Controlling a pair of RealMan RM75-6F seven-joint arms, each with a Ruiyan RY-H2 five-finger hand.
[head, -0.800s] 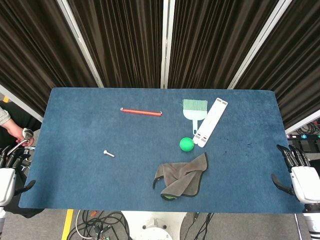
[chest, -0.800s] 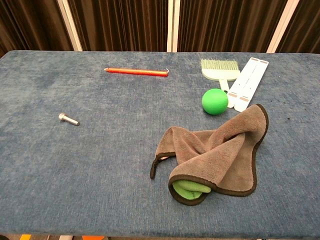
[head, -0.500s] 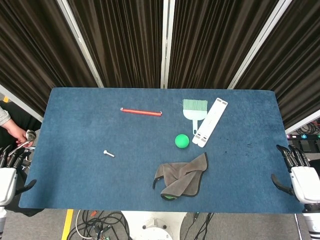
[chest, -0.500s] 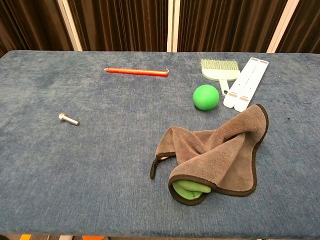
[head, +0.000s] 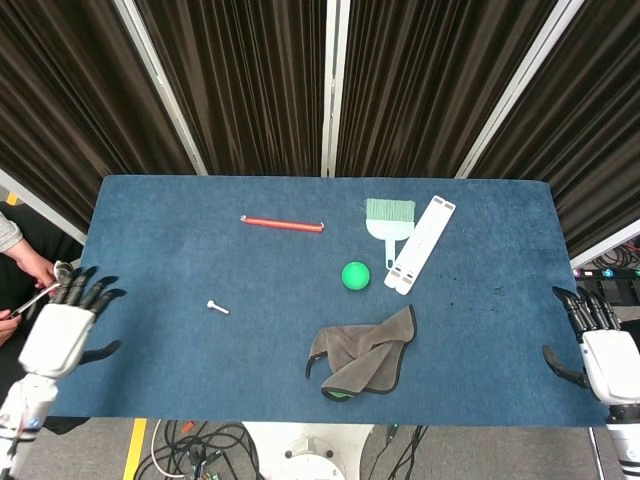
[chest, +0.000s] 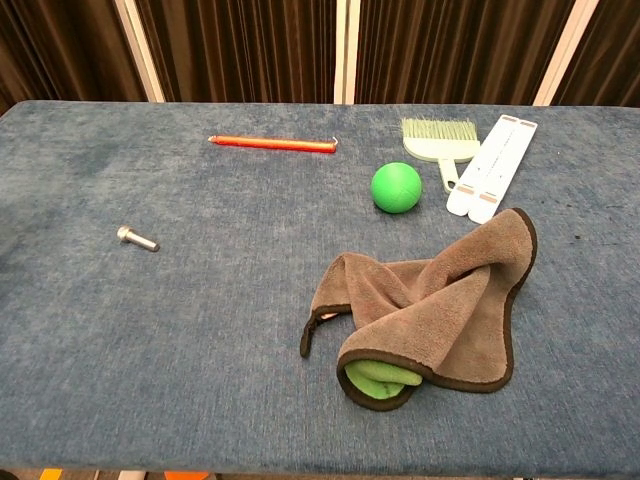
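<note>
The small silver bolt (head: 218, 307) lies on its side in the left middle of the frame, on the fuzzy blue table (head: 150, 230). It is shiny, with a fat head at one end. The left hand (head: 62, 330), at the lower left, is closest to it but well apart; its dark fingers are spread wide and it has hold of nothing. The right hand (head: 600, 352) sits at the lower right edge, fingers apart and empty, its wrist cut off by the frame. The chest view shows neither hand. A smooth round green ball (head: 355, 275) rests just beside a pale green brush (head: 389, 217). A soft brown cloth (head: 365, 352) lies crumpled, hiding something green.
</note>
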